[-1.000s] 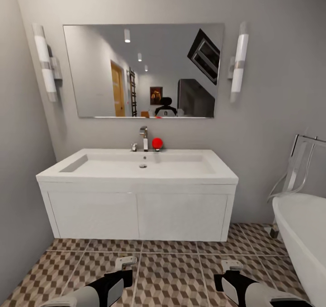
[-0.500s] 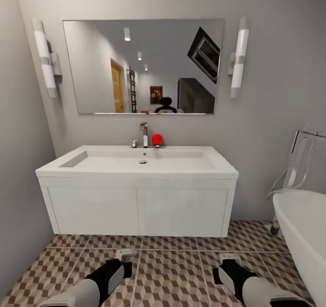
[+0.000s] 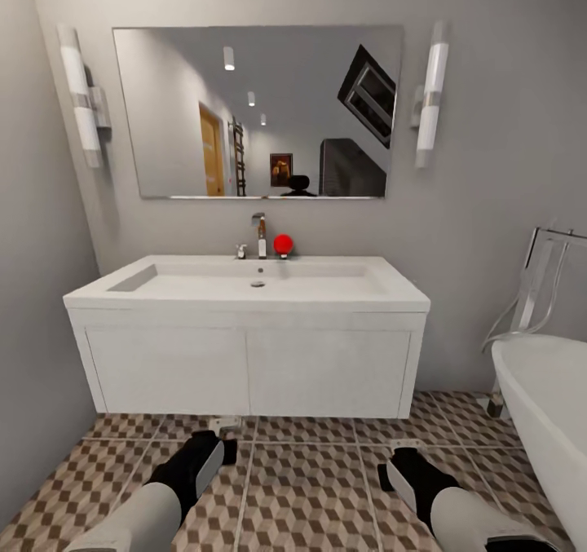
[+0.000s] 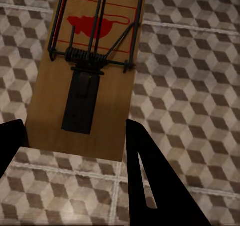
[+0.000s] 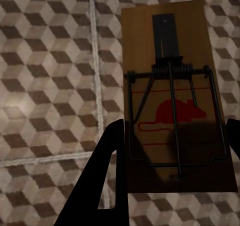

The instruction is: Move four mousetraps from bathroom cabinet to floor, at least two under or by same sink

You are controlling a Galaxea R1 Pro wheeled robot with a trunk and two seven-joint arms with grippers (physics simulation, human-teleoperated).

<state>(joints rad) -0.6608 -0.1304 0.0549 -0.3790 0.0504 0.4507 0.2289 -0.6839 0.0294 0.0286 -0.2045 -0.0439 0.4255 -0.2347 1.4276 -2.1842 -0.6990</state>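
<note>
Each gripper is shut on a mousetrap just above the bathroom floor (image 3: 310,487), in front of the white wall-hung sink (image 3: 244,295). My left gripper (image 3: 220,436) (image 4: 74,128) clamps the plain end of a wooden mousetrap (image 4: 107,100) that has a red mouse print and a wire spring. My right gripper (image 3: 398,456) (image 5: 175,131) holds the second mousetrap (image 5: 142,45) by the end with the mouse print. In the head view the traps show as small pale edges at the fingertips, the left mousetrap (image 3: 225,423) close to the vanity's lower edge. The cabinet is out of view.
A white bathtub (image 3: 546,405) with a chrome floor tap (image 3: 538,291) stands on the right. A grey wall closes the left side. A mirror (image 3: 257,112) hangs above the sink, and a red ball (image 3: 283,244) sits by the chrome tap (image 3: 260,238).
Both arms have reached forward and lower toward the floor in front of the sink, still holding their traps. The head view has shifted slightly, so the sink and mirror sit higher in the picture.
</note>
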